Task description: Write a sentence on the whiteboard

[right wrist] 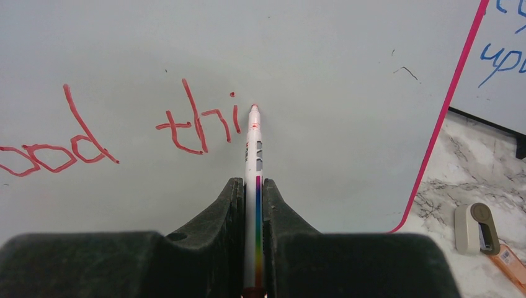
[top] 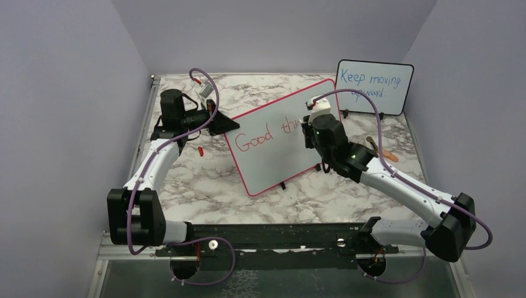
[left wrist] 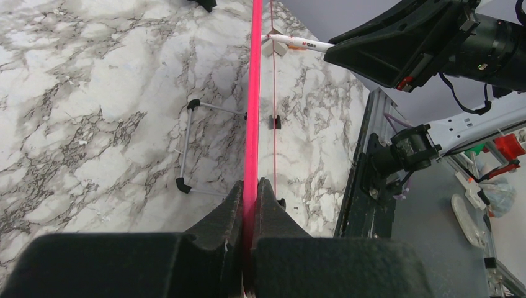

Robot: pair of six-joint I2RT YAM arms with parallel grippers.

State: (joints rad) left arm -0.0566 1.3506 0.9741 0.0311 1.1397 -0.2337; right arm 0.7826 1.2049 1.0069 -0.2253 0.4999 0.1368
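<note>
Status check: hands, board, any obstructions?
Left hand shut on whiteboard edge. Right hand shut on marker, tip at board. Sentence reads "Good thi". Nothing blocking.

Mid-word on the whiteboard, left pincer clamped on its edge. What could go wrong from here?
1. The left pincer clamps the whiteboard only at its thin red frame; pressure from the marker may pivot the board and skew letters.
2. The marker tip sits close beside the red writing; the right pincer could drag it through and smear.

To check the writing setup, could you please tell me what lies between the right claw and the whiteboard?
A white marker, clamped in the right claw, its red tip at the whiteboard beside "thi"; the right wrist view shows it.
</note>
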